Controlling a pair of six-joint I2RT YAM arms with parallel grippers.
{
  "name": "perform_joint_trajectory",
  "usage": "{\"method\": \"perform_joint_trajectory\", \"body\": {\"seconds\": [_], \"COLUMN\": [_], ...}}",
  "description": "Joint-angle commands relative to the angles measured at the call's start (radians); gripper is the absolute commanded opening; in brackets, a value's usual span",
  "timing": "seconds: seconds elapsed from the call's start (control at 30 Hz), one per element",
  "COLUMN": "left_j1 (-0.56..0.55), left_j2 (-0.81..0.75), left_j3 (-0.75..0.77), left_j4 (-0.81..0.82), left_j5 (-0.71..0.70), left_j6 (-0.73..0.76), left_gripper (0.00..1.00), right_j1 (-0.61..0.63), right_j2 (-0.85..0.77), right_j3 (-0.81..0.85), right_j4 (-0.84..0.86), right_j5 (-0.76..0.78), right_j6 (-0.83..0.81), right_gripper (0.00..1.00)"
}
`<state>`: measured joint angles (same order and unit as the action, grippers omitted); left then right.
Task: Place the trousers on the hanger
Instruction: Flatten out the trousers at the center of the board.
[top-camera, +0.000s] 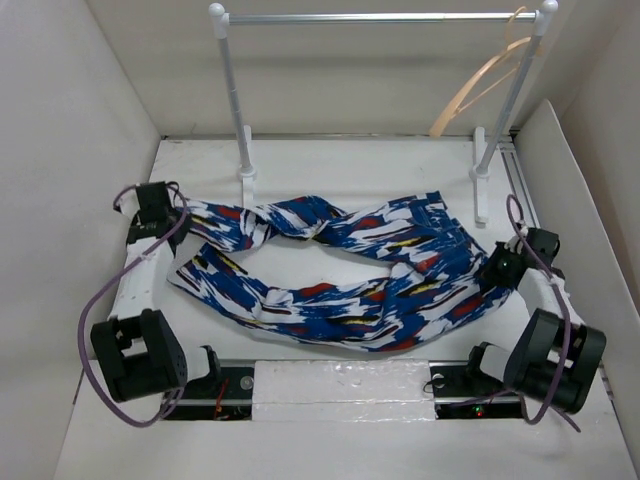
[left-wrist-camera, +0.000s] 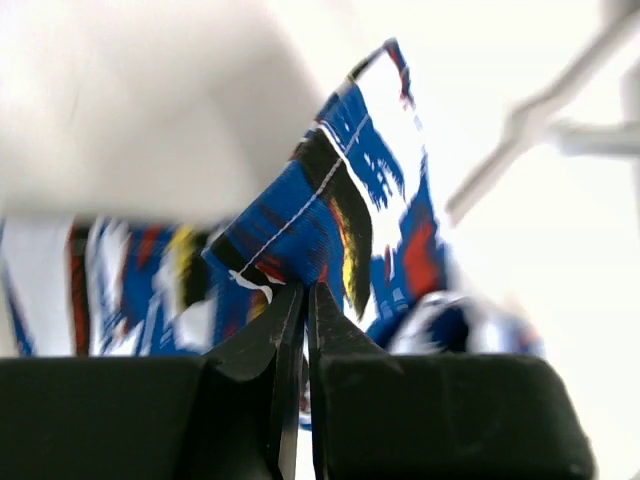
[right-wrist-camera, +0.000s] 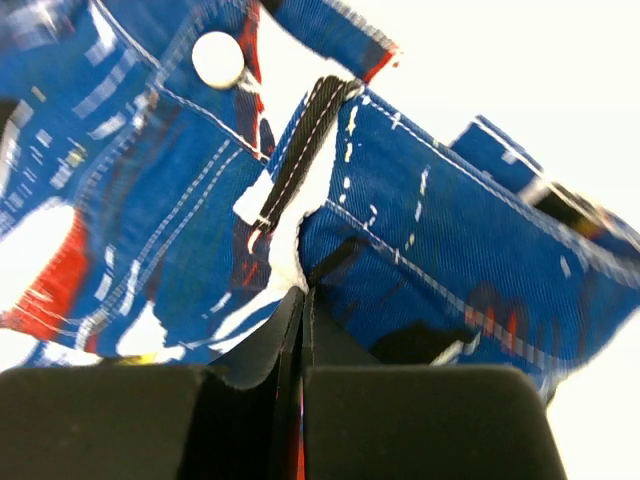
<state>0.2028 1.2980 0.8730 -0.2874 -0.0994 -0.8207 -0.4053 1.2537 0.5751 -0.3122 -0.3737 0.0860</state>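
The trousers (top-camera: 330, 270) lie stretched across the white table, blue and white with red, black and yellow dashes, legs to the left and waist to the right. My left gripper (top-camera: 163, 213) is shut on a leg end (left-wrist-camera: 300, 225), seen lifted in the left wrist view. My right gripper (top-camera: 497, 266) is shut on the waistband (right-wrist-camera: 400, 200) near the white button (right-wrist-camera: 217, 58) and the fly. The pale tan hanger (top-camera: 483, 80) hangs on the rail at the far right, apart from both grippers.
A white-posted rack with a metal rail (top-camera: 380, 17) stands at the back, its feet (top-camera: 246, 178) on the table just behind the trousers. White walls enclose the left, back and right. A white foam strip (top-camera: 340, 385) lies between the arm bases.
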Motion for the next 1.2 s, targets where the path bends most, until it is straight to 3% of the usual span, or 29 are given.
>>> {"method": "perform_joint_trajectory", "body": {"seconds": [0.0, 0.2, 0.37, 0.5, 0.7, 0.9, 1.0, 1.1, 1.17], "left_j1": [0.049, 0.106, 0.044, 0.018, 0.018, 0.095, 0.095, 0.122, 0.174], "left_j2": [-0.072, -0.103, -0.161, -0.223, -0.166, -0.048, 0.055, 0.122, 0.222], "left_j3": [0.112, 0.259, 0.398, 0.497, 0.419, 0.295, 0.311, 0.357, 0.392], "left_j4": [-0.056, -0.131, -0.223, -0.237, -0.150, 0.068, 0.178, 0.151, 0.067], "left_j5": [-0.083, -0.036, -0.094, -0.138, -0.166, -0.056, -0.062, -0.049, -0.002], "left_j6": [0.017, 0.006, 0.011, 0.020, 0.040, 0.020, 0.028, 0.019, 0.006], "left_gripper": [0.00, 0.00, 0.00, 0.00, 0.00, 0.00, 0.00, 0.00, 0.00], "right_j1": [-0.061, -0.109, -0.080, -0.058, -0.079, -0.127, -0.127, -0.127, -0.127], "right_j2": [-0.114, -0.186, -0.207, -0.182, -0.033, 0.033, 0.036, 0.016, 0.004], "right_j3": [-0.003, 0.081, 0.150, 0.115, 0.069, 0.150, 0.198, 0.224, 0.226], "right_j4": [-0.056, -0.189, -0.223, -0.163, -0.025, -0.007, -0.010, -0.043, -0.076], "right_j5": [0.100, 0.225, 0.216, 0.216, 0.246, 0.245, 0.232, 0.269, 0.291], "right_j6": [0.061, 0.064, 0.023, 0.035, 0.130, 0.219, 0.247, 0.224, 0.206], "right_gripper": [0.00, 0.00, 0.00, 0.00, 0.00, 0.00, 0.01, 0.02, 0.23]}}
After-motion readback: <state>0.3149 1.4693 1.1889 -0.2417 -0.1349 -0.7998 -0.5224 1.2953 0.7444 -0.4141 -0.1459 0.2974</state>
